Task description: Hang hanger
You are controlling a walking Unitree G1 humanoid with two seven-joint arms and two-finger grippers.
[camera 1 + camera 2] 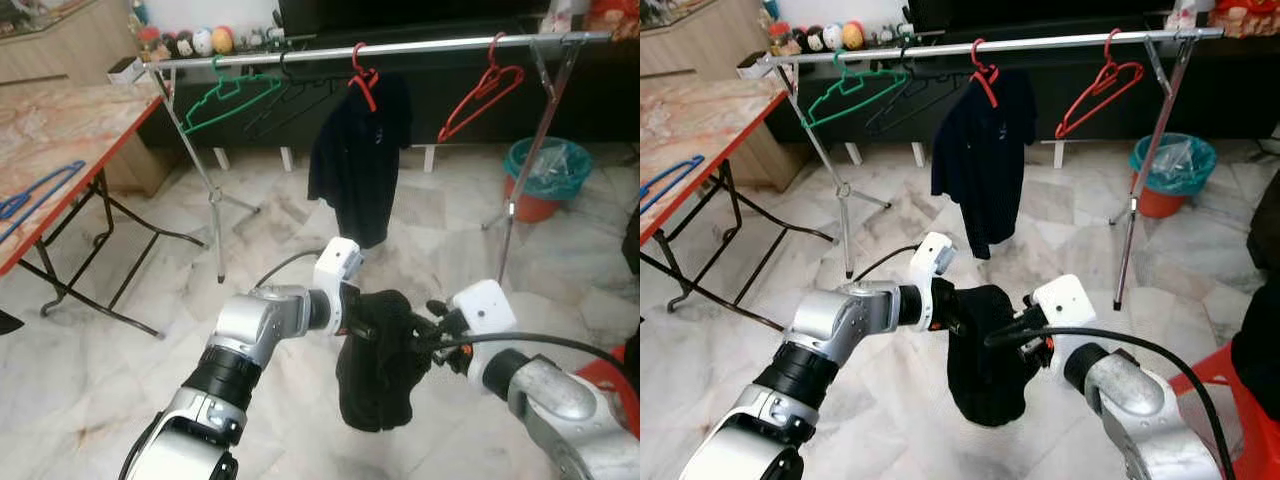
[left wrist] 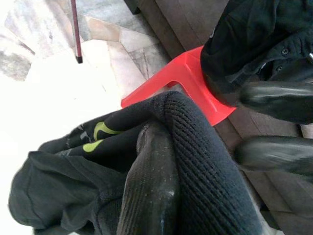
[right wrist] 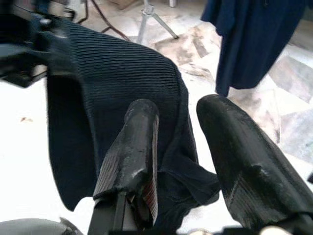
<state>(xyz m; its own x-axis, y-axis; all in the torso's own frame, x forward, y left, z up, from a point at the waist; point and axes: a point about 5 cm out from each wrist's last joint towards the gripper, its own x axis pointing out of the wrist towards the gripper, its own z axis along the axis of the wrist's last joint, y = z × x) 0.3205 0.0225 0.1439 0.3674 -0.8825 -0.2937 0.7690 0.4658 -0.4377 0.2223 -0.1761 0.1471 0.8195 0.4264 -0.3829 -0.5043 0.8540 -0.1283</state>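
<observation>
Both arms meet in front of the robot with a dark knitted garment (image 1: pixel 378 360) bunched between them, its bulk drooping below the jaws toward the marble floor (image 1: pixel 150 260). The left gripper (image 2: pixel 195 161) has 1 finger (image 2: pixel 149 191) pressed into the folds with knit wrapped over it, so its jaws look to be pinching the cloth. The right gripper (image 3: pixel 181 147) has its 2 fingers apart, the cloth beside and beyond them, none between them. No hanger can be made out inside the bundle. The target, judged from the task, is the clothes rail (image 1: pixel 400 48), which lies ahead of and well above the jaws, its long axis running crosswise to the reach of both arms. On it hang a green hanger (image 1: pixel 225 95), a black hanger (image 1: pixel 285 95), a red hanger carrying a dark shirt (image 1: pixel 358 160), and an empty red hanger (image 1: pixel 480 95). The open stretch between the shirt and the empty red hanger is nearer the right arm. The rail's slanted legs (image 1: pixel 525 160) stand between, well apart from the jaws. A surface (image 1: pixel 60 140) with a blue hanger (image 1: pixel 35 190) sits off the left jaws' side; a teal bin (image 1: pixel 545 170) beyond the right.
</observation>
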